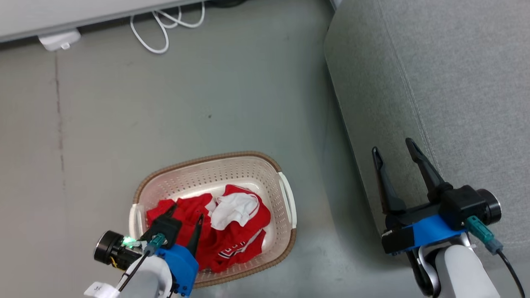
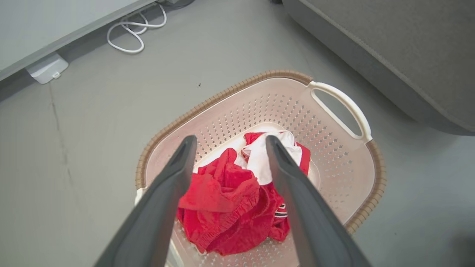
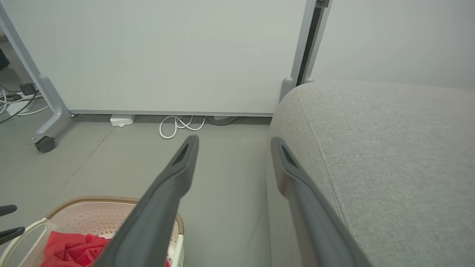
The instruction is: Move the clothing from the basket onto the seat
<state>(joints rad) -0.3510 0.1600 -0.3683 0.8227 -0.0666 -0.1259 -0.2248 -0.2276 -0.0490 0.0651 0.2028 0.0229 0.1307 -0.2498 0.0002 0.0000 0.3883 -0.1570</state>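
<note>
Hovering left gripper [image 1: 186,212], head view: fingers parted, nothing between them, over the clothing [image 1: 236,231] in the basket [image 1: 207,159]; contact with the fabric cannot be told.
Right gripper [image 1: 392,147], head view: fingers wide apart, empty, above the front edge of the seat [image 1: 455,82].
Clothing, left wrist view: red-and-white heap inside the basket on the floor; seat at upper right, apart from the basket.
Right wrist view: fingers wide, holding nothing; seat at right; basket with clothing at lower left.
</note>
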